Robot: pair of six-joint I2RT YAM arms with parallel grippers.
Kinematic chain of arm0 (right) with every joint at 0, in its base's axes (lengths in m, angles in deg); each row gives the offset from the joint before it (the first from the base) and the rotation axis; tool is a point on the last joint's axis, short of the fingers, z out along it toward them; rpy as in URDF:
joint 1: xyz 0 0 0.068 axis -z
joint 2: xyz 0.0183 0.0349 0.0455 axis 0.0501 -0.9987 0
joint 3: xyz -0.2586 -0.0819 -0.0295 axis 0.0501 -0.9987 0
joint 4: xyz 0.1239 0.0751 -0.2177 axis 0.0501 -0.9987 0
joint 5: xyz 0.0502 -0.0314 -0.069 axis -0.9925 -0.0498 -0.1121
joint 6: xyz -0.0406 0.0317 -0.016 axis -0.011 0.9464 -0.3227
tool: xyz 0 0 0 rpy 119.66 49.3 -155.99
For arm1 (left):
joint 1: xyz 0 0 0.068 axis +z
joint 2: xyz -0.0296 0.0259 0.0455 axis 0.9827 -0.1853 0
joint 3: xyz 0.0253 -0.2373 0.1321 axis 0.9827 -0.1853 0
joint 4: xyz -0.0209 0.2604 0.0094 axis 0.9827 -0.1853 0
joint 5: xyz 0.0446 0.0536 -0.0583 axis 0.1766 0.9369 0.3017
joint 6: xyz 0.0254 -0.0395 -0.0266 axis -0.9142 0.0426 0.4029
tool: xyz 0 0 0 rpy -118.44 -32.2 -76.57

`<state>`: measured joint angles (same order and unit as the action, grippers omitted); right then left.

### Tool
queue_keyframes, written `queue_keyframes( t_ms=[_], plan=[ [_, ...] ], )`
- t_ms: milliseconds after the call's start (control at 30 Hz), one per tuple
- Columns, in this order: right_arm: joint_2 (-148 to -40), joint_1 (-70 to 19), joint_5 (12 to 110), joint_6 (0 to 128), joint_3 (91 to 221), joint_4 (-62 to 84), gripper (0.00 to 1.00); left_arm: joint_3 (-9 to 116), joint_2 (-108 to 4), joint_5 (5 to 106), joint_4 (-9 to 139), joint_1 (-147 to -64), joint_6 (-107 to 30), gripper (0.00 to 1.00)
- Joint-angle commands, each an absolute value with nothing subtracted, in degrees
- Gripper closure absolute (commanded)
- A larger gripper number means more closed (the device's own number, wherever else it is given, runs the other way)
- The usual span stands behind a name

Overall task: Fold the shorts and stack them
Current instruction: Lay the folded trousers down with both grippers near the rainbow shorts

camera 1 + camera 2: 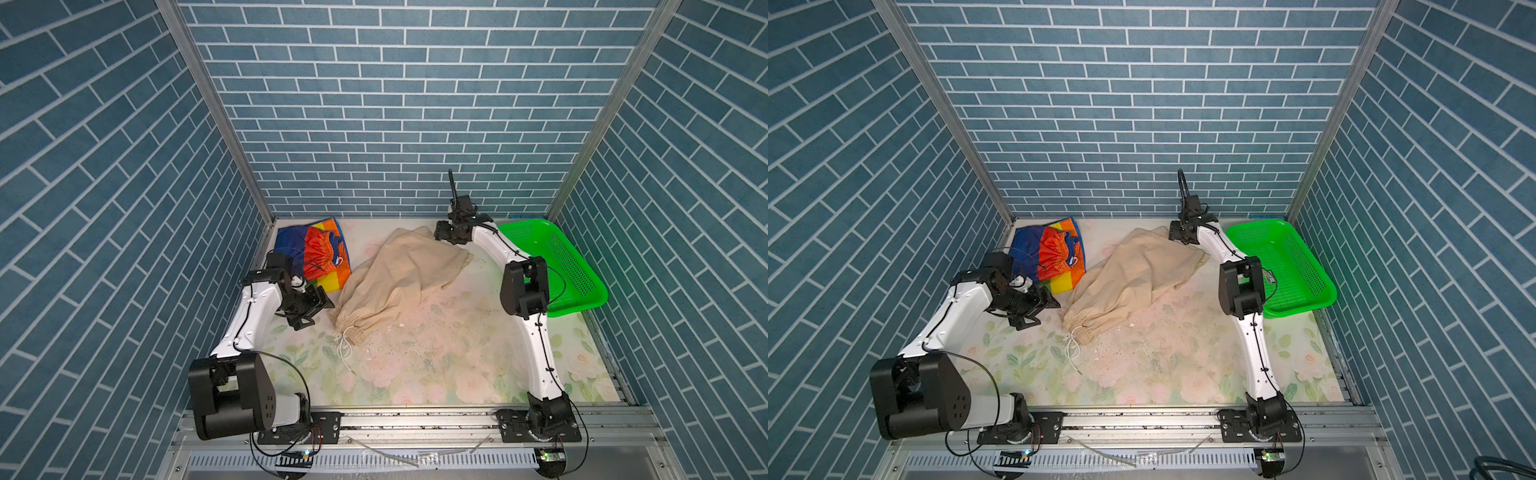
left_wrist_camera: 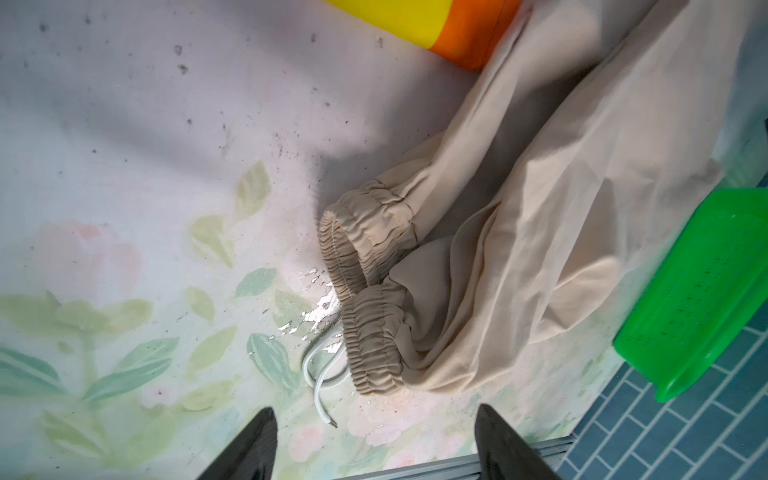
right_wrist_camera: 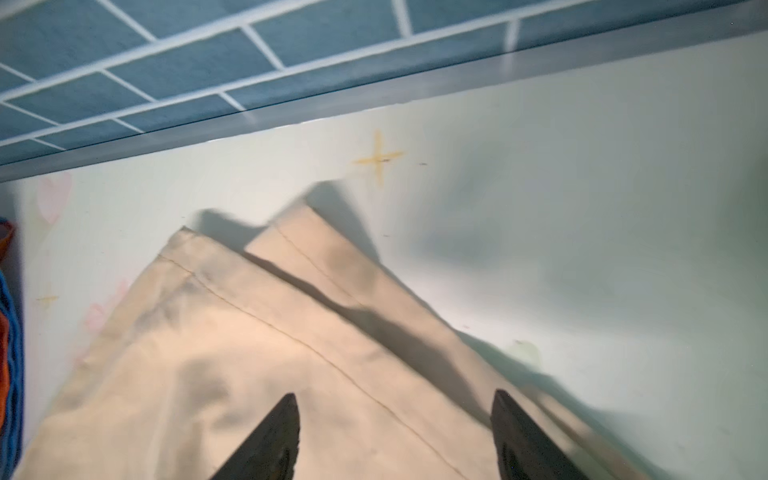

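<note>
Beige gathered-waist cloth shorts (image 1: 399, 274) are lying between left gripper (image 1: 318, 307) and right gripper (image 1: 442, 235) in a top view, with rainbow-striped shiny shorts (image 1: 316, 253) just beyond the left. In the left wrist view, its jaws are gaping empty, waistband (image 2: 370, 291) ahead. In the right wrist view, jaws are gaping empty over the beige hem (image 3: 266, 299).

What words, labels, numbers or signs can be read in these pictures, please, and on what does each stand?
"+": a yellow cross drawn on the table, seen in the right wrist view.
Sticker on the right arm: print too small to read.
Nothing else legible.
</note>
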<state>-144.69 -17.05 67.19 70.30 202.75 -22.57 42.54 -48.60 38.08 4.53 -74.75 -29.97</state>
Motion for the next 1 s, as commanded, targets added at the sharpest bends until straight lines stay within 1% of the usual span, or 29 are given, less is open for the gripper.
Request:
queue_keyframes(
  t_ms=[0, 133, 300, 367, 400, 500, 633, 700, 767, 800, 967],
  plan=[
    [-138.79, -15.99, 68.87, 68.83, 193.93, -24.50, 0.27, 46.72, -50.14, 42.53, 5.80, -79.29, -33.30, 0.22],
    [-136.59, -15.18, 71.21, 68.48, 190.92, -25.79, 0.26, 46.94, -51.61, 44.02, 9.08, -81.75, -34.64, 0.22],
    [-136.83, -14.37, 70.47, 69.05, 190.90, -27.24, 0.26, 46.34, -52.80, 47.27, 10.48, -82.98, -35.67, 0.22],
    [-137.31, -14.27, 69.09, 69.35, 190.95, -27.15, 0.33, 46.45, -53.81, 48.00, 10.61, -83.60, -36.13, 0.22],
    [-137.57, -14.22, 68.33, 69.65, 190.94, -26.95, 0.38, 46.53, -54.50, 47.98, 10.68, -83.99, -36.26, 0.22],
    [-138.23, -14.01, 66.42, 70.79, 190.40, -25.88, 0.59, 46.80, -56.41, 48.27, 10.98, -85.50, -36.77, 0.22],
    [-138.37, -13.07, 64.20, 72.74, 188.82, -24.74, 0.79, 47.24, -59.16, 48.23, 11.18, -87.27, -37.54, 0.22],
    [-136.89, -12.58, 64.45, 73.35, 186.31, -23.25, 0.87, 47.42, -60.38, 48.10, 11.12, -87.58, -37.89, 0.22],
    [-134.96, -11.83, 64.80, 73.75, 183.70, -21.50, 0.97, 47.59, -61.27, 48.52, 10.99, -87.67, -38.11, 0.22],
    [-133.93, -11.44, 65.09, 73.84, 182.49, -20.86, 1.00, 47.75, -61.74, 48.77, 11.03, -87.75, -38.20, 0.22],
    [-129.39, -10.09, 65.69, 74.19, 177.12, -18.04, 1.00, 48.38, -63.69, 49.06, 11.29, -88.14, -38.97, 0.23]
  ],
)
